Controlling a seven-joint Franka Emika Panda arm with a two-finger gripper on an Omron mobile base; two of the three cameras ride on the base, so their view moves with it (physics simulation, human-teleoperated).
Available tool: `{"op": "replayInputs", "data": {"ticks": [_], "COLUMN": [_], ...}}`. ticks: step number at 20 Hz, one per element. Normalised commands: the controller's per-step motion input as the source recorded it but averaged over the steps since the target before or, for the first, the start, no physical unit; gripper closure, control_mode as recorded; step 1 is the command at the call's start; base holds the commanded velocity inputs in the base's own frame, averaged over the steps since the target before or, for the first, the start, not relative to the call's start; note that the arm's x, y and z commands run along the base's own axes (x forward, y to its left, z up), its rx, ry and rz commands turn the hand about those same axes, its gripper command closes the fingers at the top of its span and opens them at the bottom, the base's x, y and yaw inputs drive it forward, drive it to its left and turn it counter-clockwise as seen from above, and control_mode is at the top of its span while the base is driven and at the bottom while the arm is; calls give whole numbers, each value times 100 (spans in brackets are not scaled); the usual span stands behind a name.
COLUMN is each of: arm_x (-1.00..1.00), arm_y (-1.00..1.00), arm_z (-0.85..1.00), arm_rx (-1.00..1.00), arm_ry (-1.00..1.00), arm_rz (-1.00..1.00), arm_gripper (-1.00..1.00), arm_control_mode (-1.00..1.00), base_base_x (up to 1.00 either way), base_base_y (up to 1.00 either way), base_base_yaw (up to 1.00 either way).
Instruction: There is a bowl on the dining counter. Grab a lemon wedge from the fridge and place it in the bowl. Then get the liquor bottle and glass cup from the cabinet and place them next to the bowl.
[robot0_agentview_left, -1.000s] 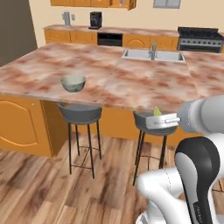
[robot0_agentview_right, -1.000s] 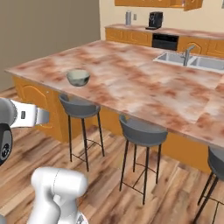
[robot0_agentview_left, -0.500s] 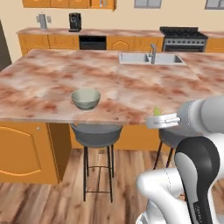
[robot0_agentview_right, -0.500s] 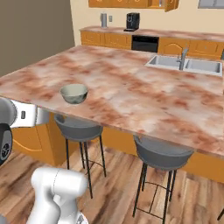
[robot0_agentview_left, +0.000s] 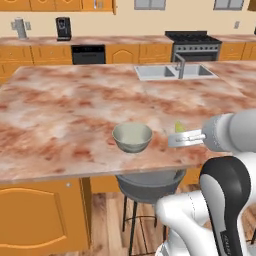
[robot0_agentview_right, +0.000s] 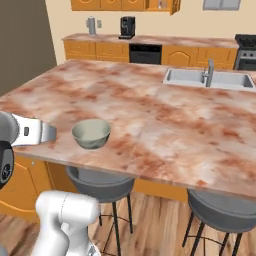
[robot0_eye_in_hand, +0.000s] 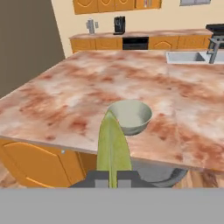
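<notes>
Hand (robot0_eye_in_hand: 113, 177) pinched tight on slim lemon wedge (robot0_eye_in_hand: 113, 146), near round bowl (robot0_eye_in_hand: 130, 116)

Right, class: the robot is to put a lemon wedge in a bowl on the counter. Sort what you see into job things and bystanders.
Job things:
bowl
lemon wedge, held in the gripper
dining counter

Bystanders:
sink
stool
coffee machine
stove

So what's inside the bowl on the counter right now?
Nothing: the bowl looks empty. The lemon wedge is in the shut gripper, and in the hand view it covers the bowl's left edge.
</notes>
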Motion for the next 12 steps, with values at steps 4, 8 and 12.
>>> {"op": "replayInputs", "data": {"ticks": [4,8,12], "arm_x": [0,0,72], "arm_y": [0,0,0], "arm_z": [0,0,0], "arm_rx": [0,0,0], "arm_ry": [0,0,11], "arm_rz": [0,0,-16], "arm_gripper": [100,100,100], "arm_control_mode": [100,100,-100], "base_base_x": [90,90,23], "base_base_y": [62,31,1], "base_base_yaw": [-30,-25,-6]}}
